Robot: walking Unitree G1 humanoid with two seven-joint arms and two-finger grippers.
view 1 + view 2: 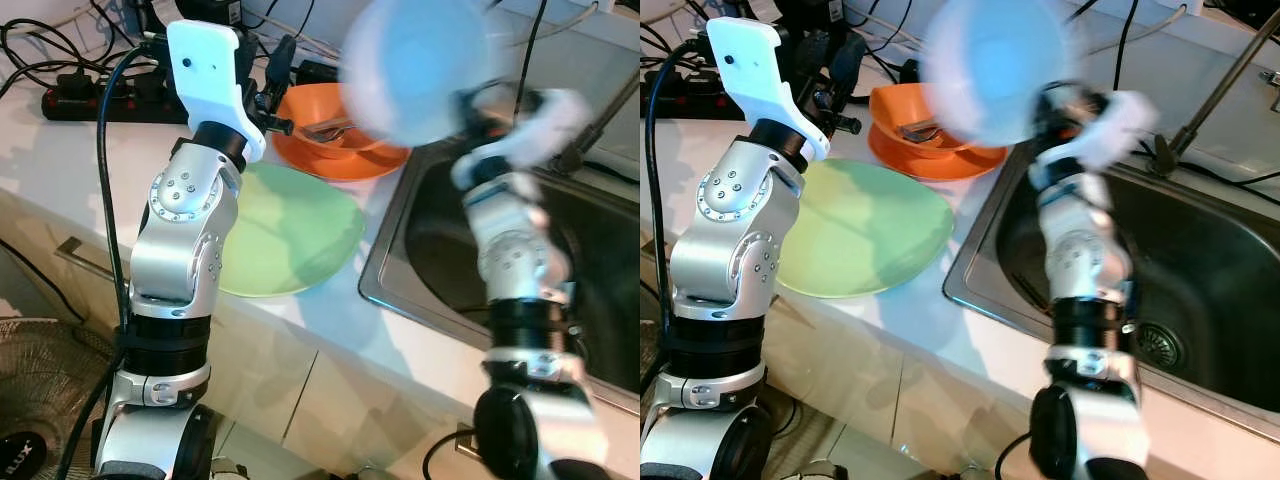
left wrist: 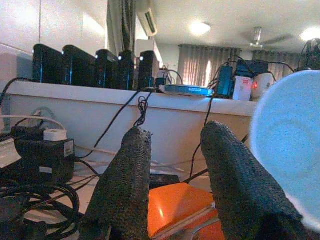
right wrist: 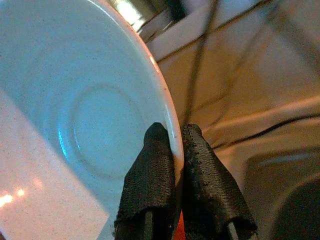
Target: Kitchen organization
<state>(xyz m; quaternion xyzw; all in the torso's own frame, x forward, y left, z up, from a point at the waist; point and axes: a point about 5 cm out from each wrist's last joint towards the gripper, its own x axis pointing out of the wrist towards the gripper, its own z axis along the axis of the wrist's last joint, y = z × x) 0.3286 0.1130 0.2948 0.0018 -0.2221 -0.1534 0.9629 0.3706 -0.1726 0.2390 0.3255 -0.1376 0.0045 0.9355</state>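
right tool (image 3: 176,145) pinching blue plate (image 3: 75,100)

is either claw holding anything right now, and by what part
The right claw pinches the light blue plate by its rim, lifted near the sink. The left claw is open, holding nothing.

light blue plates: one (image 3: 85,115)
green plates: one (image 1: 865,228), at the counter's front edge
orange dishes: one bowl (image 1: 325,110) stacked on one orange plate (image 1: 345,160)
sinks: one (image 1: 1200,280)
power strips: one (image 1: 95,103)
grippers: two, left gripper (image 2: 180,200) and right gripper (image 3: 175,165)
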